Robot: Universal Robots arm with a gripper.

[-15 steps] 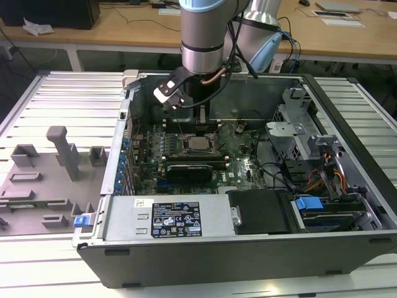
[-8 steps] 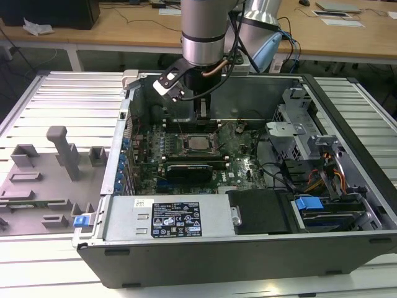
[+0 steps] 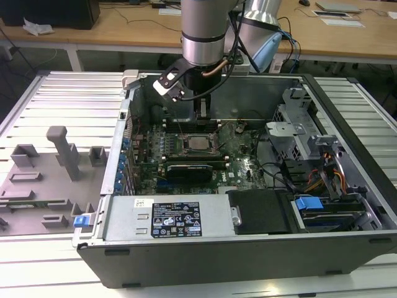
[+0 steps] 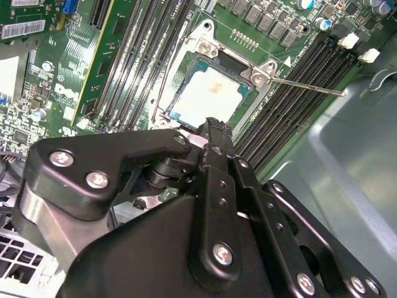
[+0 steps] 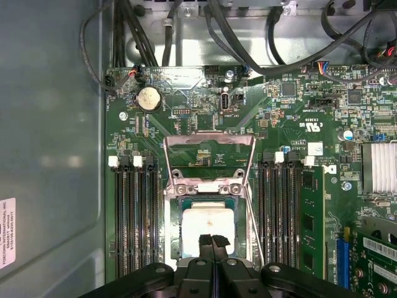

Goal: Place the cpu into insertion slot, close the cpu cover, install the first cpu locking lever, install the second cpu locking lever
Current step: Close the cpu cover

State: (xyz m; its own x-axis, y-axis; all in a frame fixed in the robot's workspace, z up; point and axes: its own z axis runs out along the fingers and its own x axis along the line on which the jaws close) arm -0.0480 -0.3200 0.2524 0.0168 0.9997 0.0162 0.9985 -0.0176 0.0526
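Lab bench [image 3: 68,93] of metal slats (wooden desks [image 3: 124,28] behind)

The exterior view overlooks the open grey computer case [image 3: 248,254] from afar; both wrist views closely face its pale square cpu [image 4: 211,96] [image 5: 208,222].

- A pale ribbed metal worktable [image 3: 68,93] spans the exterior view.
- A grey moulded fixture [image 3: 56,167] lies on it at the exterior view's left.
- Behind, light wooden desks [image 3: 124,28] carry papers [image 3: 338,12].
- Lighting is soft and even.
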